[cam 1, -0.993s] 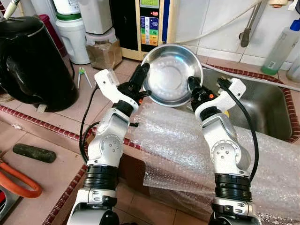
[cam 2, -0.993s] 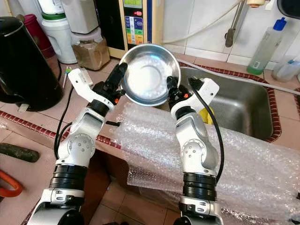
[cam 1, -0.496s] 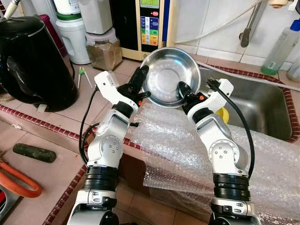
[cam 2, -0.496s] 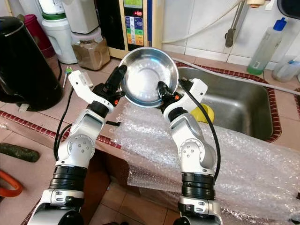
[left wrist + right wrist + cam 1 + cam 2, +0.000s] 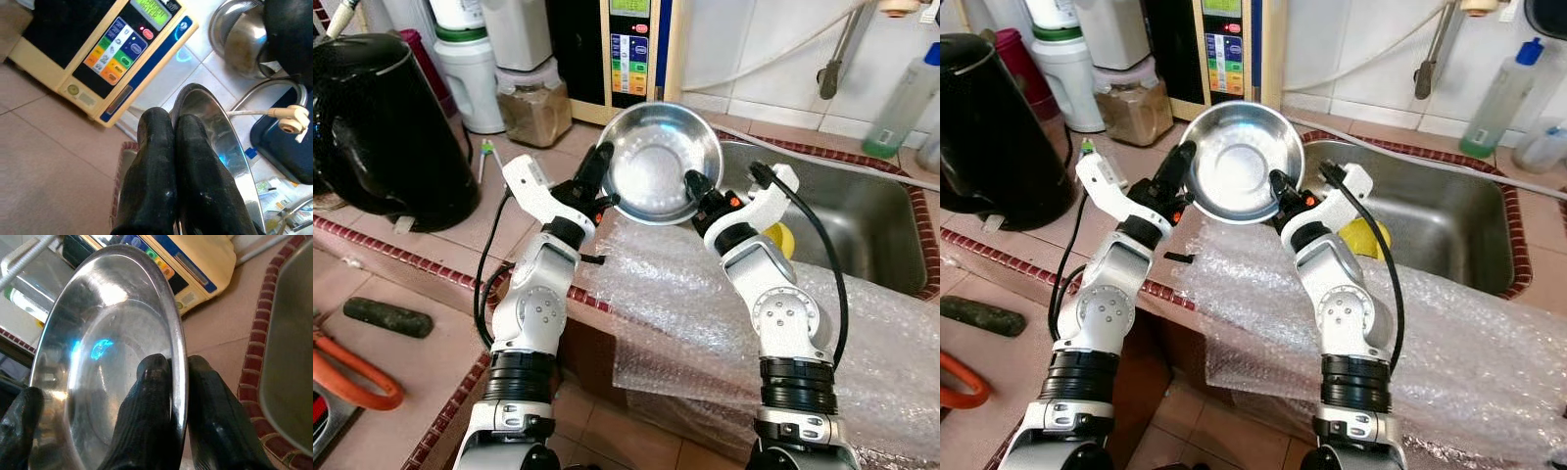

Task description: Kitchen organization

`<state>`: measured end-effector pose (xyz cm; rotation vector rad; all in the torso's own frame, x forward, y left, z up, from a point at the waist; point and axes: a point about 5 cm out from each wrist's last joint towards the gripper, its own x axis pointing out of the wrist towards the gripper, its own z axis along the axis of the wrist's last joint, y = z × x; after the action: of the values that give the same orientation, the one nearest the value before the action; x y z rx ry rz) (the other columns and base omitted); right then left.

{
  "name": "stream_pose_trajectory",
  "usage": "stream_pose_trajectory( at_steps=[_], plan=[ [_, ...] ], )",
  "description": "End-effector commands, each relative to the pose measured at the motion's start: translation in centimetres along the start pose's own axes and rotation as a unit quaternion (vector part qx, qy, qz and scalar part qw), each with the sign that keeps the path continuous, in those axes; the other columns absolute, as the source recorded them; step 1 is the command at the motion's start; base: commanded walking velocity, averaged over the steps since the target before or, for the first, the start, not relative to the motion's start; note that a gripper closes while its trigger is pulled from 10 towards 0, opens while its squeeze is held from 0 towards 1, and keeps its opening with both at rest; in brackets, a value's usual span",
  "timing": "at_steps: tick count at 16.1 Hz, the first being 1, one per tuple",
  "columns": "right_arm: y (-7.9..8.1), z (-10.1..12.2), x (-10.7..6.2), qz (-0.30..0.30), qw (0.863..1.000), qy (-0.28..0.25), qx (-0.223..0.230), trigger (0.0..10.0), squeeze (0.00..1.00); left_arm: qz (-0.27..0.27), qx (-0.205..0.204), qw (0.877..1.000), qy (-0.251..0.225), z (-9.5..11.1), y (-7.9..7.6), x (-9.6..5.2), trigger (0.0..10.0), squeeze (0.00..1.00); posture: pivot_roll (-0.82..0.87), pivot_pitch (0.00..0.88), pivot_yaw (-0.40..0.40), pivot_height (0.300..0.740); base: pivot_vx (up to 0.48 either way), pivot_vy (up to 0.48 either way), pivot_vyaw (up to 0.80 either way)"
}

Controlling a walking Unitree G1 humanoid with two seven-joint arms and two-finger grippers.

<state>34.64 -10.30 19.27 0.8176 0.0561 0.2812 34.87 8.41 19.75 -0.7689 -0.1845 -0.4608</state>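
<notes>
A shiny steel bowl (image 5: 658, 162) is held tilted up above the counter, its inside facing me, between both arms. My left gripper (image 5: 598, 164) is shut on the bowl's left rim; in the left wrist view its fingers (image 5: 161, 161) pinch the rim of the bowl (image 5: 215, 132). My right gripper (image 5: 695, 188) is shut on the lower right rim, and in the right wrist view its fingers (image 5: 156, 396) clamp the bowl's (image 5: 107, 347) edge from both sides.
Bubble wrap (image 5: 705, 304) covers the counter edge below the arms. A steel sink (image 5: 862, 225) with a yellow object (image 5: 781, 238) lies to the right. A black kettle (image 5: 382, 127), white appliances, a jar (image 5: 530, 103) and a water purifier (image 5: 631, 49) stand behind.
My right gripper moved slightly left and still holds the bowl's lower right rim. The bowl has tipped a little more upright.
</notes>
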Motion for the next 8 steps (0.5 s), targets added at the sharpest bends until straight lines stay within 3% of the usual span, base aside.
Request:
stream_pose_trajectory(
  at_steps=[1,2,3,4,5,7,8],
  plan=[
    [-0.2,-0.6,0.4,-0.035,0.999,0.014,0.008,0.0,0.0,-0.032,0.0,0.999,0.0,-0.4,-1.6,0.3,0.0,0.0,0.0,0.052,0.05,0.74,0.0,0.0,0.0],
    [-1.2,-0.5,0.1,-0.059,0.998,0.014,0.009,0.0,0.0,-0.033,0.014,0.999,0.002,-0.2,-1.6,0.3,0.0,0.0,0.0,0.053,0.049,0.74,0.0,0.0,0.0],
    [-1.6,-0.5,-0.1,-0.071,0.997,0.014,0.009,0.0,0.0,-0.03,0.019,0.999,0.004,-0.2,-1.4,0.3,2.4,0.0,0.0,0.053,0.048,0.74,0.0,0.0,0.0],
    [-2.5,-0.5,-0.3,-0.094,0.995,0.013,0.01,0.0,0.0,-0.025,0.018,0.999,0.015,-0.4,-1.1,0.2,9.6,0.0,0.0,0.054,0.05,0.74,0.0,0.0,0.0],
    [-2.8,-0.4,-0.4,-0.106,0.994,0.01,0.008,0.0,0.0,-0.03,0.008,0.999,0.02,-0.6,-1.2,0.2,10.0,0.0,0.0,0.054,0.05,0.74,0.0,0.0,0.0],
    [-3.5,0.2,-0.5,-0.134,0.991,-0.012,0.004,0.0,0.0,-0.045,0.035,0.998,0.033,-0.7,-1.6,0.1,10.0,0.0,0.0,0.056,0.053,0.74,0.0,0.0,0.0],
    [-3.8,0.5,-0.6,-0.147,0.989,-0.022,0.006,0.0,0.0,-0.054,0.054,0.996,0.045,-1.1,-1.8,0.1,10.0,1.0,0.0,0.057,0.057,0.74,0.0,0.0,0.0]
  ],
)
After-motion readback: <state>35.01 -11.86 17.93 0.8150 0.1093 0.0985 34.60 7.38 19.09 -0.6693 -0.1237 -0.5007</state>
